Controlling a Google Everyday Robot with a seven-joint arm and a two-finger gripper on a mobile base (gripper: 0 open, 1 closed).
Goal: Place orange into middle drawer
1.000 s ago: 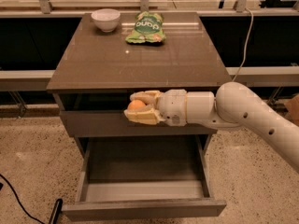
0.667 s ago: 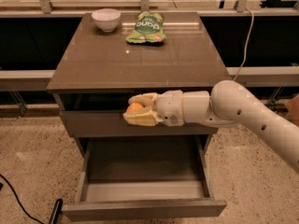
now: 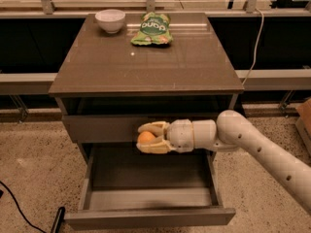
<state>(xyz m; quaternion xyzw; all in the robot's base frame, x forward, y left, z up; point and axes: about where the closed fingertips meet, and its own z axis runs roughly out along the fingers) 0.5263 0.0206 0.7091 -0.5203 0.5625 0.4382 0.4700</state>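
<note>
The orange is held between the cream fingers of my gripper, which reaches in from the right on a white arm. The gripper hangs in front of the upper drawer's front, just above the back of the middle drawer. That drawer is pulled out wide and its inside shows bare. The gripper is shut on the orange, with part of the fruit hidden by the fingers.
On the cabinet top stand a white bowl at the back left and a green snack bag at the back middle. The upper drawer is shut. A black cable lies on the floor at the left.
The gripper with the orange has sunk a little lower toward the open drawer. Nothing else has moved.
</note>
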